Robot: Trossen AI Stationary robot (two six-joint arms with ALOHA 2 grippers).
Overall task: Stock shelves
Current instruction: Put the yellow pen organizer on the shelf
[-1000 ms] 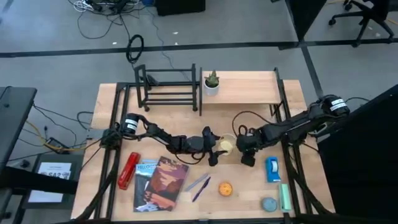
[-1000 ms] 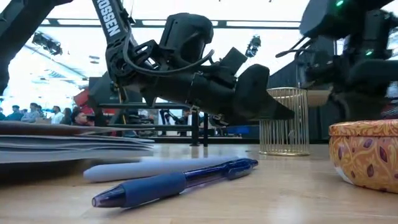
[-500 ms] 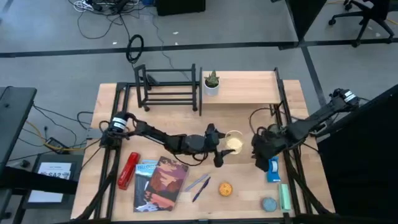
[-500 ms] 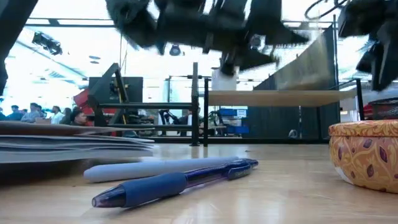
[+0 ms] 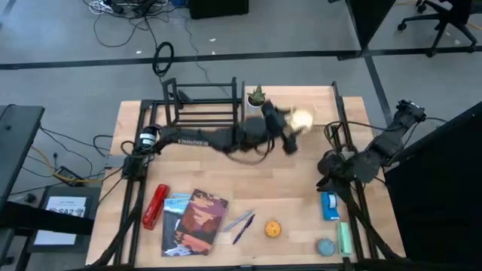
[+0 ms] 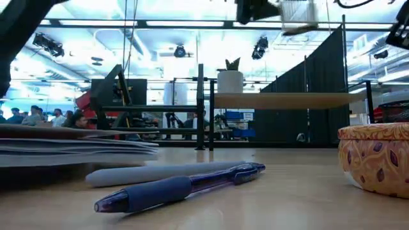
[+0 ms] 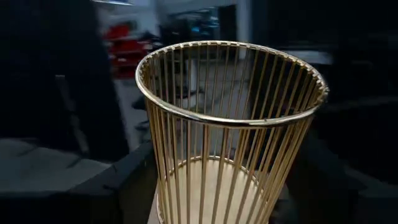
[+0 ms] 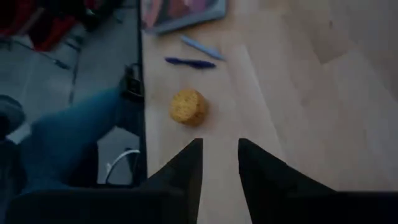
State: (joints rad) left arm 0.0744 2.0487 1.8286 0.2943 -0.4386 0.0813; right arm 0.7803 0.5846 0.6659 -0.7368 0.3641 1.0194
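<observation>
Left gripper (image 5: pixel 290 129) is up in the air over the wooden plank shelf (image 5: pixel 316 105), clamped on the gold wire basket (image 5: pixel 301 118); the wrist view shows the basket (image 7: pixel 230 134) upright right in front of the camera, filling the frame. In the low view the basket (image 6: pixel 298 14) sits high, clear above the shelf board (image 6: pixel 287 99), not touching it. The left arm stretches from the table's left edge across the front of the black rack (image 5: pixel 203 105).

Right gripper (image 5: pixel 329 179) hangs over the table's right side, near the blue tape dispenser (image 5: pixel 330 205). Fingers (image 8: pixel 186 167) are parted with a narrow gap, nothing between them. Its wrist view looks down on the round patterned tin (image 8: pixel 188 106) and two pens (image 8: pixel 199 55).

The plank shelf stands at far right, with a small potted plant (image 5: pixel 257 99) on its left end. The black rack stands just left of it, touching or nearly so.

Near side of the table: red item (image 5: pixel 155 205), stacked books (image 5: pixel 194 221), pens (image 5: pixel 241 223), tin (image 5: pixel 273 228), a small round grey-blue item (image 5: pixel 325 247) and a pale green stick-shaped item (image 5: pixel 345 238).
</observation>
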